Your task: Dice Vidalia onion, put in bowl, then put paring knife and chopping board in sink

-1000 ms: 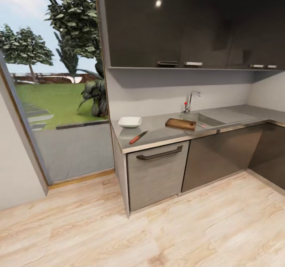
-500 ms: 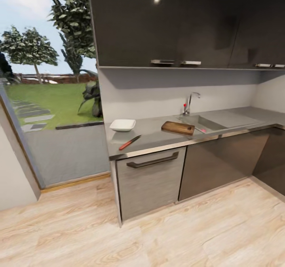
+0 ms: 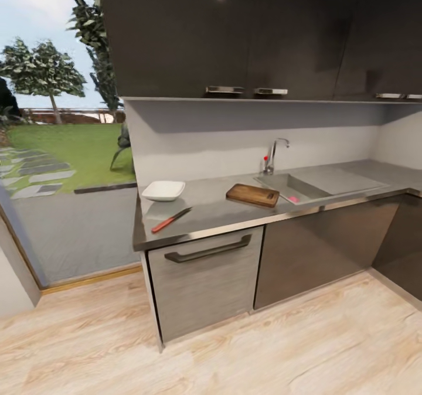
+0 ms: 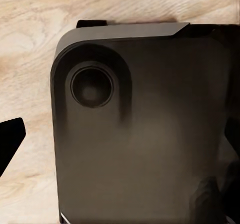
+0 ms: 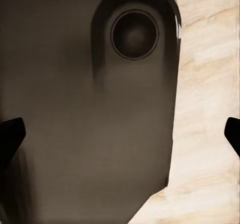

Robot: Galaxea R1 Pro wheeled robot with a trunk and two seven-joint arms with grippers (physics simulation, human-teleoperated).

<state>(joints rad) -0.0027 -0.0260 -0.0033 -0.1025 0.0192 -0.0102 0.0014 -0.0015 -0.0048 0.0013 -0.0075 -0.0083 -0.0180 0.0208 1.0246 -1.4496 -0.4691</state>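
- Reddish-pink Vidalia onion lies in the sink, right of centre frame, beside the chopping board.
- Judged small, round and firm with slick skin, it would likely roll; gripping across its widest middle looks safest.
- Paring knife rests near the countertop front edge, below the white bowl.
- Left gripper and right gripper: dark fingertips show at the frame edges, wide apart, holding nothing, over the robot's dark base and wood floor.
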